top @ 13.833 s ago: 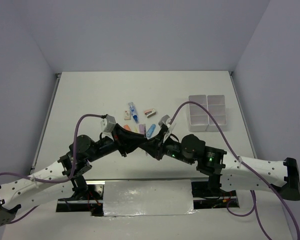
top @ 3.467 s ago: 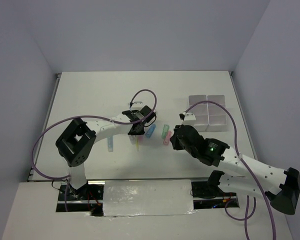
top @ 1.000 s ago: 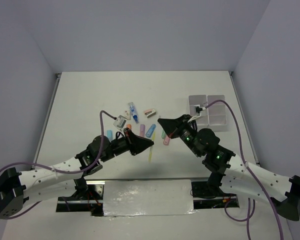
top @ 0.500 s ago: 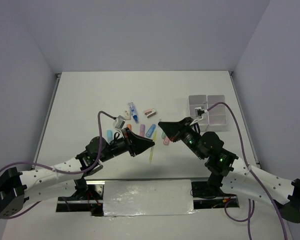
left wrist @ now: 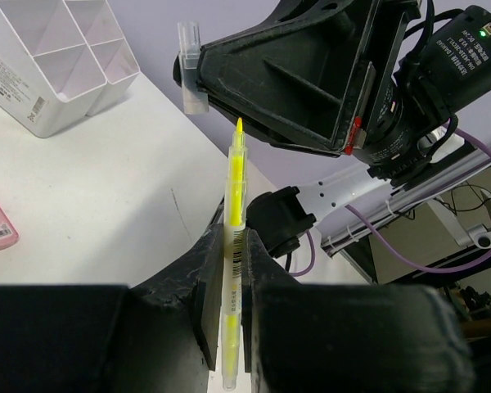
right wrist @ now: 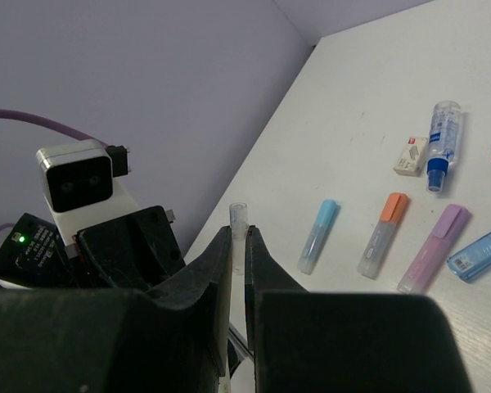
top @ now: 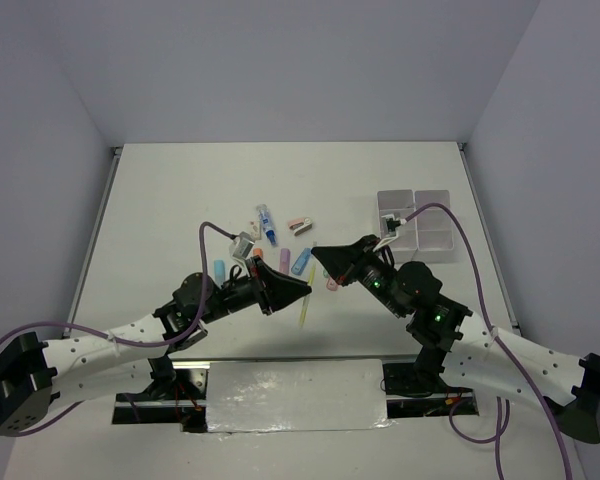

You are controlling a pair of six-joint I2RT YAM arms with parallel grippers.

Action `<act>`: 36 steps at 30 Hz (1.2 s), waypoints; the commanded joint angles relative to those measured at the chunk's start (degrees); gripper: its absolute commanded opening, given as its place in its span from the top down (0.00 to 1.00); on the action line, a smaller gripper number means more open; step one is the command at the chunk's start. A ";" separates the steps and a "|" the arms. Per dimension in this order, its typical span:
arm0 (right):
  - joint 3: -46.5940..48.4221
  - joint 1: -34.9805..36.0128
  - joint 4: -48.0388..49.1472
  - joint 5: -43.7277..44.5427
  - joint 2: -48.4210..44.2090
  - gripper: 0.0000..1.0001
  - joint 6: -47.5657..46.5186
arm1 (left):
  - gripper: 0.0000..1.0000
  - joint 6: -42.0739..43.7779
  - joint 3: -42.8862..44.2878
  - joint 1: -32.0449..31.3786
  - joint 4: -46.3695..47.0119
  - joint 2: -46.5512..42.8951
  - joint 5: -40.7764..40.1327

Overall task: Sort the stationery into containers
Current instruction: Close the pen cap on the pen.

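Note:
My left gripper (left wrist: 235, 234) is shut on a thin yellow pen (left wrist: 236, 176), its bare tip pointing up and away. My right gripper (right wrist: 237, 232) is shut on a small clear pen cap (right wrist: 237, 215). In the top view the two grippers face each other above the table's near middle, left gripper (top: 300, 290) and right gripper (top: 318, 252), with the pen (top: 307, 300) between them. The cap (left wrist: 191, 65) hangs a short way from the pen tip, apart from it. The white containers (top: 415, 225) stand at the right.
Loose on the table lie a blue marker (right wrist: 317, 236), an orange marker (right wrist: 383, 235), a purple marker (right wrist: 434, 248), a blue-white tube (right wrist: 441, 143), a small eraser (right wrist: 411, 155) and a pink marker (top: 332, 283). The bins (left wrist: 57, 57) show compartments with nothing seen in them.
My right gripper has moved sideways and risen a little, still holding the cap. The left gripper with the yellow pen has come down and moved a little sideways.

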 commanded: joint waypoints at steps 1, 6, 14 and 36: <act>1.60 0.44 2.53 -0.05 -0.63 1.00 -1.68 | 1.00 0.80 0.72 -0.22 5.33 0.10 1.13; 2.13 0.44 1.83 -0.13 -1.16 1.00 -2.21 | 1.00 0.98 1.08 -0.22 4.81 0.80 1.22; 2.13 0.35 1.74 -0.40 -1.95 1.00 -2.47 | 1.00 0.98 1.34 -0.22 4.37 1.42 0.87; 1.16 0.44 2.00 -1.01 -2.04 1.00 -2.12 | 1.00 1.77 1.08 -0.30 3.23 -1.13 -1.76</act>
